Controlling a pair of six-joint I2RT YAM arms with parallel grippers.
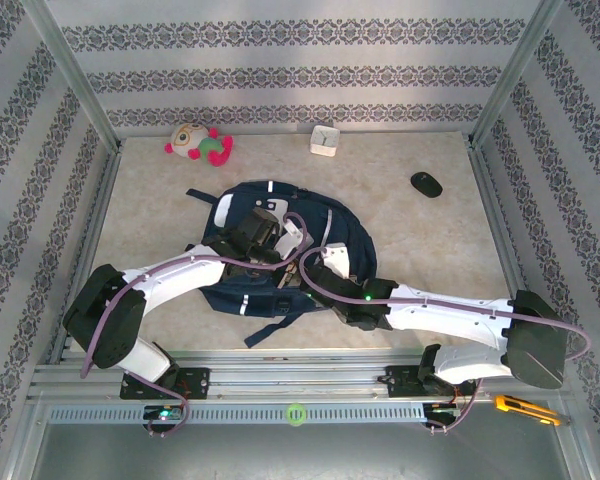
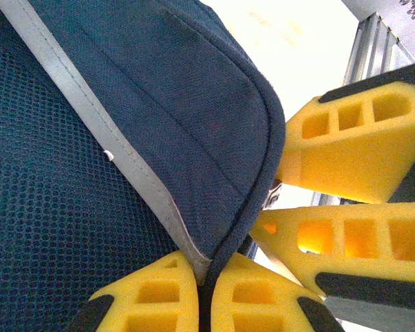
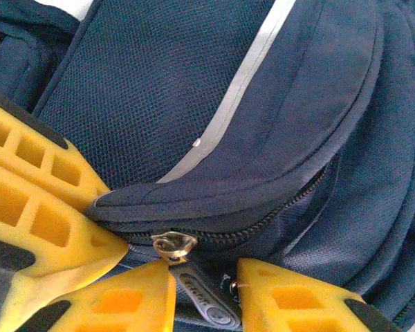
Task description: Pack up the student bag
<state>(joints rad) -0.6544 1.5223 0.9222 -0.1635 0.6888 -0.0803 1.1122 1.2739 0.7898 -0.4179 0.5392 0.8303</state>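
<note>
The left gripper (image 2: 202, 280) is clenched on the flap edge of the student bag (image 1: 345, 235). The right gripper (image 3: 206, 271) straddles the zipper pull (image 3: 209, 304) — whether it grips, I cannot tell.

Navy student bag (image 1: 325, 212), grey-striped, pink-green plush toy (image 1: 197, 143), white box (image 1: 325, 140)

From above, the left arm (image 1: 170, 275) and right arm (image 1: 450, 312) hide the middle of the student bag (image 1: 345, 232) from you. The dark object (image 1: 426, 184) on the desk (image 1: 430, 245) is a computer mouse.
</note>
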